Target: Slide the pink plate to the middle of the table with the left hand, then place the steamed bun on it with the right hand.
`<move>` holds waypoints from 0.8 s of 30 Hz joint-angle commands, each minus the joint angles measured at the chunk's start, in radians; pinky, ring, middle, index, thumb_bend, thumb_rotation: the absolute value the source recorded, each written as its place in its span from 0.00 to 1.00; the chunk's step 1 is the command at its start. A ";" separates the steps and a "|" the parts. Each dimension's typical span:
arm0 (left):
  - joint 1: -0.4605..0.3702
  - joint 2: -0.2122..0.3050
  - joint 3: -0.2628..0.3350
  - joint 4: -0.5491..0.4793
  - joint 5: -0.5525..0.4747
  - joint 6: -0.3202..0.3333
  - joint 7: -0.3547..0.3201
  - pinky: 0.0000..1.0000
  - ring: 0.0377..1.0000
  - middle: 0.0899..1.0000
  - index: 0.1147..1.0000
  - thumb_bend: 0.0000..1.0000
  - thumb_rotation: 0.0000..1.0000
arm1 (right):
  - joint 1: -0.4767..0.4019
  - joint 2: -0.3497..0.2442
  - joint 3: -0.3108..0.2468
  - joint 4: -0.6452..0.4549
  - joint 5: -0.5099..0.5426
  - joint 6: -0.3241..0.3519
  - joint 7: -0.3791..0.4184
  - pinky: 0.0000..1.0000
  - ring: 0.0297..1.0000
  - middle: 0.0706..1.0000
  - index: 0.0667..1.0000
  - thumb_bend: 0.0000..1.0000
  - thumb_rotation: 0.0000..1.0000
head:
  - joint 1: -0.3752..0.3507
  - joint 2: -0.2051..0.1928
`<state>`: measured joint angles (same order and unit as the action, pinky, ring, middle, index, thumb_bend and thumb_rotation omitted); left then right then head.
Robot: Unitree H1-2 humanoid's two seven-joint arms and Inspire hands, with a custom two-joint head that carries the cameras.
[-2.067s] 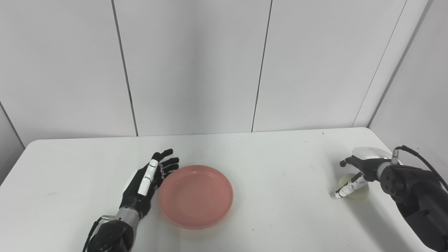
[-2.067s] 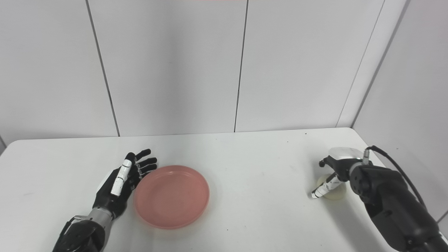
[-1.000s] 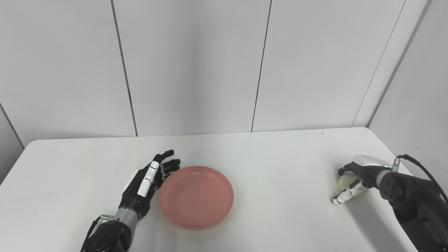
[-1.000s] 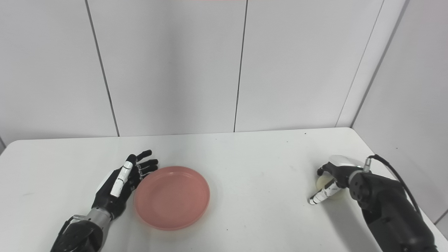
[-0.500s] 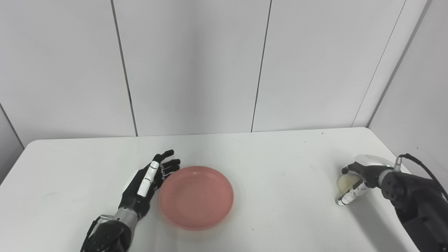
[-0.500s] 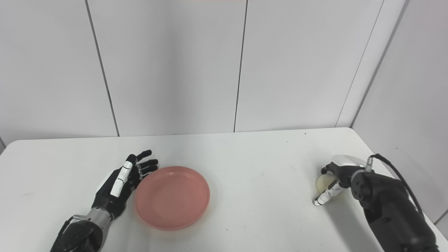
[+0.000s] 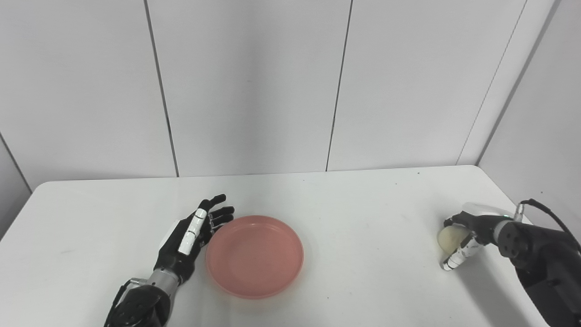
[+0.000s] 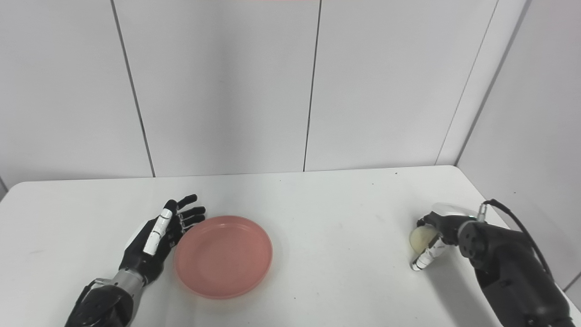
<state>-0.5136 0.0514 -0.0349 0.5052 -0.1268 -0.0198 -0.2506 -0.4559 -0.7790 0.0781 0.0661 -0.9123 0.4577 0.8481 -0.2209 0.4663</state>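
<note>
The pink plate (image 7: 254, 255) lies flat on the white table (image 7: 363, 236), a little left of its middle. My left hand (image 7: 193, 234) rests open against the plate's left rim, fingers spread and pointing away from me. Near the table's right edge, the pale steamed bun (image 7: 450, 239) sits in my right hand (image 7: 467, 236), whose fingers curl over it from above and the thumb presses from below. The bun (image 8: 420, 239) looks lifted slightly off the table, half hidden by the hand.
Grey wall panels stand behind the table. The table's right edge (image 7: 513, 204) runs close beside my right arm (image 7: 540, 254). Bare tabletop (image 7: 372, 254) stretches between the plate and the bun.
My right hand has closed around the bun, raising it a little. The left hand and plate have stayed still.
</note>
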 commanded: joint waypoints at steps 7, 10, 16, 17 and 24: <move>-0.018 0.002 -0.001 0.021 -0.003 0.020 -0.011 0.78 0.78 0.76 0.80 0.70 0.89 | -0.026 -0.001 -0.025 -0.032 -0.051 0.012 -0.037 0.36 0.49 0.66 0.81 1.00 0.18 | 0.002 0.000; -0.018 0.002 -0.002 0.021 -0.002 0.017 -0.013 0.77 0.78 0.75 0.80 0.70 0.89 | -0.026 0.005 -0.032 -0.033 -0.048 0.012 -0.045 0.43 0.54 0.65 0.79 0.99 0.15 | 0.002 0.002; -0.020 0.002 -0.001 0.028 -0.003 0.014 -0.017 0.76 0.77 0.75 0.80 0.70 0.89 | -0.030 0.007 -0.016 -0.004 -0.031 0.011 -0.093 0.39 0.47 0.59 0.72 0.92 0.09 | 0.002 0.002; -0.020 0.001 -0.001 0.029 -0.003 0.013 -0.017 0.76 0.77 0.75 0.80 0.70 0.89 | -0.031 0.008 -0.015 0.002 -0.029 0.011 -0.099 0.32 0.39 0.51 0.71 0.71 0.04 | 0.002 0.002; -0.019 -0.001 0.002 0.025 -0.004 0.023 -0.018 0.76 0.77 0.75 0.80 0.70 0.88 | -0.031 0.009 0.007 0.045 0.008 0.008 -0.159 0.25 0.31 0.44 0.66 0.57 0.00 | 0.003 0.004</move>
<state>-0.5207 0.0515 -0.0317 0.5161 -0.1275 -0.0196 -0.2626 -0.4582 -0.7486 0.0847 0.1085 -0.9097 0.4577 0.7194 -0.2178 0.4694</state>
